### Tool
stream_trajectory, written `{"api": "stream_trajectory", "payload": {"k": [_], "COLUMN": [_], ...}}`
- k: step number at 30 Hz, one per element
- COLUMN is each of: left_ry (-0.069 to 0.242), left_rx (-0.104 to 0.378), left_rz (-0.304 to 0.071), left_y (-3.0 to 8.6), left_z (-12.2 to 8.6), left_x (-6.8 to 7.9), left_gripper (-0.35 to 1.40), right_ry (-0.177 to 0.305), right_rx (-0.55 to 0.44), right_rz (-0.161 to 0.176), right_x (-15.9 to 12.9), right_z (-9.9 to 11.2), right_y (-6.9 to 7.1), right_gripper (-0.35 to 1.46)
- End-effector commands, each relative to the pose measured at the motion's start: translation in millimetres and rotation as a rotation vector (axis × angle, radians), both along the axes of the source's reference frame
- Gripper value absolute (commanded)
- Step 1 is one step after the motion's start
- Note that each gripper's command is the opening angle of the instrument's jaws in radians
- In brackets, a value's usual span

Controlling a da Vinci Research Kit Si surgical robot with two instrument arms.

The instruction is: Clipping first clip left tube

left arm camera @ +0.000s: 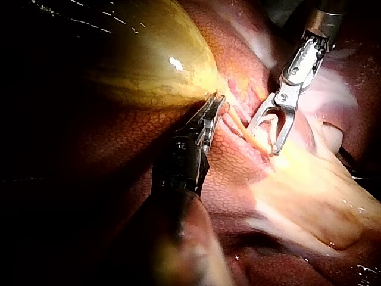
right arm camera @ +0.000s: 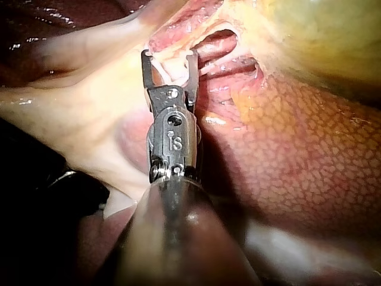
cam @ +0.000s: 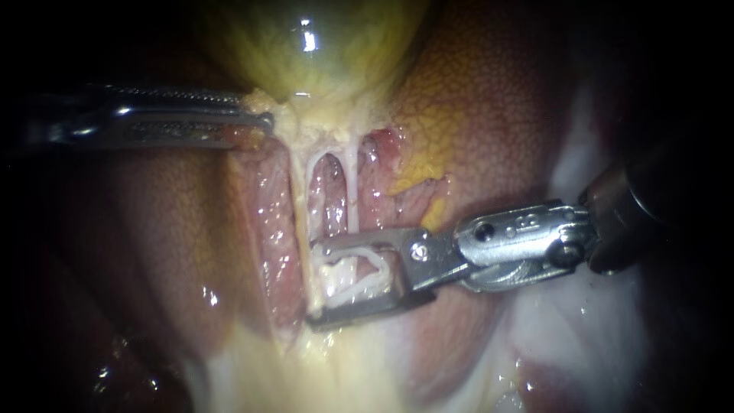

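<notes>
**Left tube at the mouth of wide jaws**

In the centre of the frame the right instrument [cam: 313, 284] has its jaws wide apart. The left tube [cam: 298, 191] runs down just at their tips, across the opening, and is not squeezed. At upper left the left instrument [cam: 264, 121] has its jaws closed on the gallbladder [cam: 321, 53] at its neck.

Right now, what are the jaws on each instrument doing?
Left instrument: shut on the gallbladder at its neck.
Right instrument: open, a white clip between the jaws.
</notes>
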State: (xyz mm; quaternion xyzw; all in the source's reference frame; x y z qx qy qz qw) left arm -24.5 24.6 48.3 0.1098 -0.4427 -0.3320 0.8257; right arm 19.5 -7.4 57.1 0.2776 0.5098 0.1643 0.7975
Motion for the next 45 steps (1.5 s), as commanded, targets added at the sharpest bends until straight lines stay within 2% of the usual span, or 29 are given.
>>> {"api": "stream_trajectory", "payload": {"k": [1, 15, 28, 45], "left_ry": [0.000, -0.001, -0.001, -0.001], "left_rx": [0.000, 0.000, 0.000, 0.000], "left_rz": [0.000, 0.001, 0.002, 0.001], "left_y": [0.0, 0.1, 0.1, 0.0], "left_z": [0.0, 0.1, 0.1, 0.1], "left_x": [0.0, 0.1, 0.2, 0.2], "left_gripper": [-0.35, -0.35, -0.35, -0.35], "right_ry": [-0.001, -0.003, -0.007, -0.012], "right_rx": [-0.002, 0.003, 0.000, -0.006], "right_rz": [0.002, 0.008, 0.013, 0.022], "right_x": [-0.1, -1.0, -1.5, -3.5], "right_z": [-0.1, -1.5, -1.4, -0.6], "right_y": [0.0, 0.7, 1.0, 2.4], "right_gripper": [0.45, 0.45, 0.45, 0.45]}}
